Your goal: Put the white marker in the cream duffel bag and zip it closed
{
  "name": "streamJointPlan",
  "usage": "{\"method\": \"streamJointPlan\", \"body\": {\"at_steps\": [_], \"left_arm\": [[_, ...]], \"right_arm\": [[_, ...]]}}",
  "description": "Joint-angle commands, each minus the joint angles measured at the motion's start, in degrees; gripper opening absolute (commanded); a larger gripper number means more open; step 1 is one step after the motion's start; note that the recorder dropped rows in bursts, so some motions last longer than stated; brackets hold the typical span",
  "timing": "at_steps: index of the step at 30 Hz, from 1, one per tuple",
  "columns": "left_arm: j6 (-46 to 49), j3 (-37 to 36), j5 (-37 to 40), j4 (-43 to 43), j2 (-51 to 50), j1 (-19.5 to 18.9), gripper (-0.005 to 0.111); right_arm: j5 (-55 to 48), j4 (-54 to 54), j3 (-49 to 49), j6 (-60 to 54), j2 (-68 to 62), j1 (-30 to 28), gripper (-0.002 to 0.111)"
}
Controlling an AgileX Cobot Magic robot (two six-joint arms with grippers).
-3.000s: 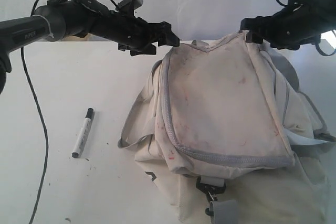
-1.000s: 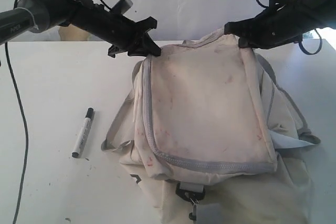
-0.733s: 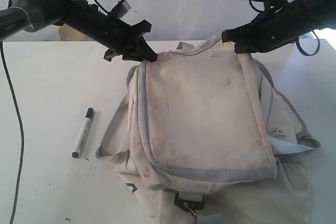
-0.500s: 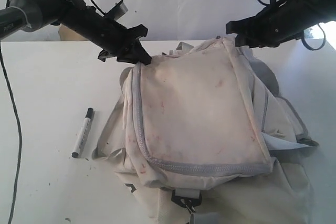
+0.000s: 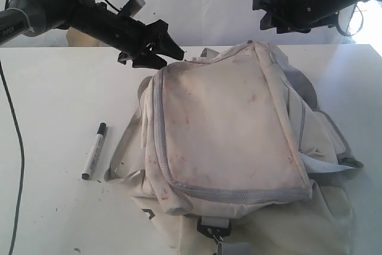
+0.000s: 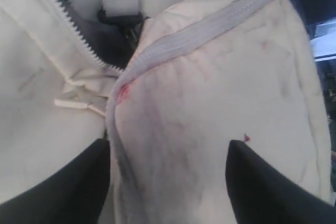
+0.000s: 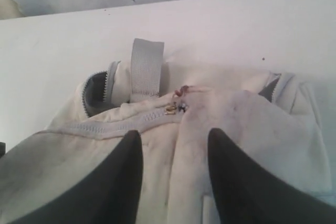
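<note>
The white marker lies on the surface near the cream duffel bag, on its left-arm side, its long axis roughly parallel to that flank. The left gripper hovers over the bag's far corner on that side, jaws spread and empty, and is nearer the marker. The right gripper hangs above the opposite far corner, jaws also parted.

One marker, one bag, two hands
</note>
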State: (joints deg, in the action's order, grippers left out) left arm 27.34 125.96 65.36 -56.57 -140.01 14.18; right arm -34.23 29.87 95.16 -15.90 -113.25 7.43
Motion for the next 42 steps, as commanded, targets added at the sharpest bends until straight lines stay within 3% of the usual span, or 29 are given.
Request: {"method": "streamJointPlan", "body": {"at_steps": [1,17,26,32,37,42], "left_arm": [[4.23,-0.26,-0.59,-3.66,0.48,-0.22,0.069],[2.21,2.75,-0.92,2.49,0.71,-2.88,0.069],[2.21,2.75,-1.16,7.88,0.71,-2.88,0.069],[2.64,2.75,-2.96,8.28,0.71,-2.88,0.069],[2.64,2.75,-2.48,8.82,0.71,-2.88,0.069],[2.64,2.75,-2.48,10.03,0.71,-2.88,0.069]], "right_arm": [[-1.42,0.6,5.16,-0.82,-3.51,1.11,0.038],[-0.59,-3.13,19.06,-2.41,-16.35,2.86,0.038],[0.12,-8.34,20.24,-2.5,-19.68,2.86,0.037],[-9.36,-10.05,20.24,-2.5,-20.3,2.86,0.022],[-10.65,-11.85,20.24,-2.5,-19.32,2.86,0.0],[-6.17,-11.37,20.28,-2.22,-17.86,2.86,0.0]]}}
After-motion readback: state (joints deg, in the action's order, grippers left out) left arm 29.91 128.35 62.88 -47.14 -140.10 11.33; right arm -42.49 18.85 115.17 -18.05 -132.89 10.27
